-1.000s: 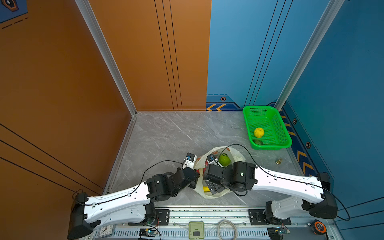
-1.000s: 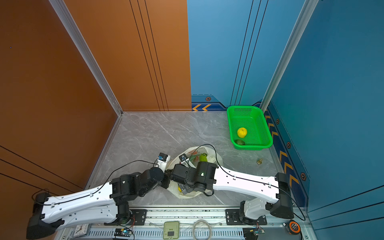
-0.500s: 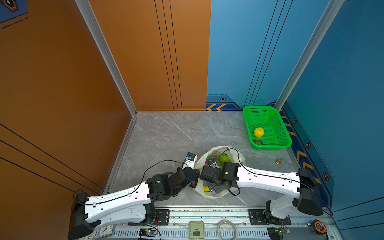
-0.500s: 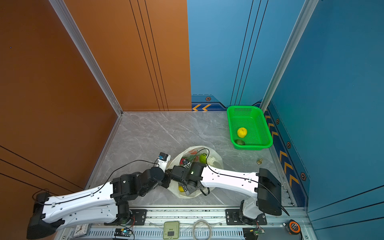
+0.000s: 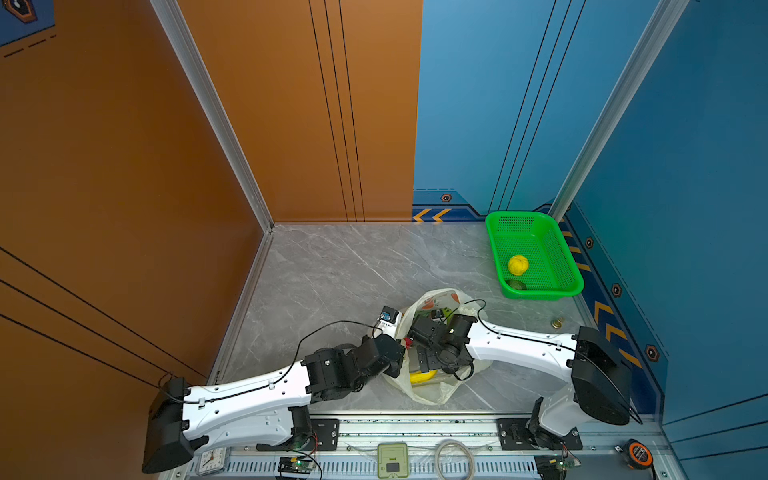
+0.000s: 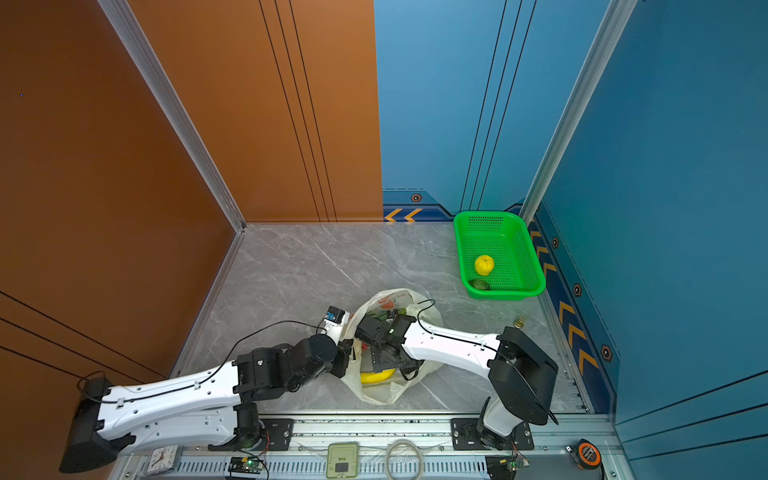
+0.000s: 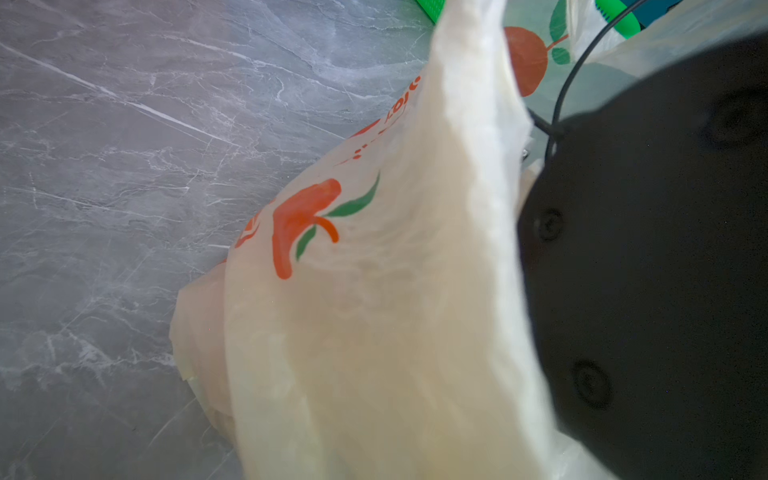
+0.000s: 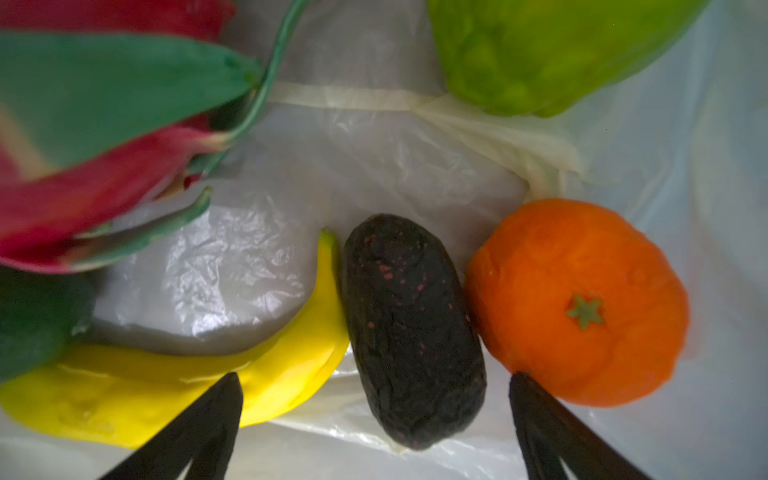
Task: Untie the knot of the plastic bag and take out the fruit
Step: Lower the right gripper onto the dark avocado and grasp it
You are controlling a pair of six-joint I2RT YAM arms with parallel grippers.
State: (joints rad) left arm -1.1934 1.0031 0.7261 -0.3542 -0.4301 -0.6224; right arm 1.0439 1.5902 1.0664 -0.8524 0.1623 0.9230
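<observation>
Two pieces of fruit already lie in the green basket point(image 5: 515, 224) at the right of both top views: a yellow citrus point(image 5: 518, 264) and a dark-green avocado point(image 5: 516, 285). At lower centre the plastic bag point(image 5: 432, 392) sits on the table point(image 5: 332, 270) with its mouth gaping, so the knot looks undone; no tie shows. The right arm point(image 5: 519, 345) dips into that mouth and covers most of the contents, though a banana point(image 5: 423, 376) shows in the opening. The left tool point(image 5: 403, 347), at the bag's left edge, is largely hidden by its own wrist.

In the left wrist view, taut printed film fills the middle and runs off the lower edge. The fingers are out of frame. That tool is pressed together, and I judge it pinches the bag's rim.

In the right wrist view, the right tool point(image 8: 374, 374) is spread wide, its tips flanking a blackish avocado point(image 8: 411, 332) between the banana and an orange point(image 8: 582, 303). A dragon fruit point(image 8: 83, 199) at upper left and a bumpy green fruit point(image 8: 540, 54) at upper right are blurred and cut off. At least five pieces remain to lift out.
</observation>
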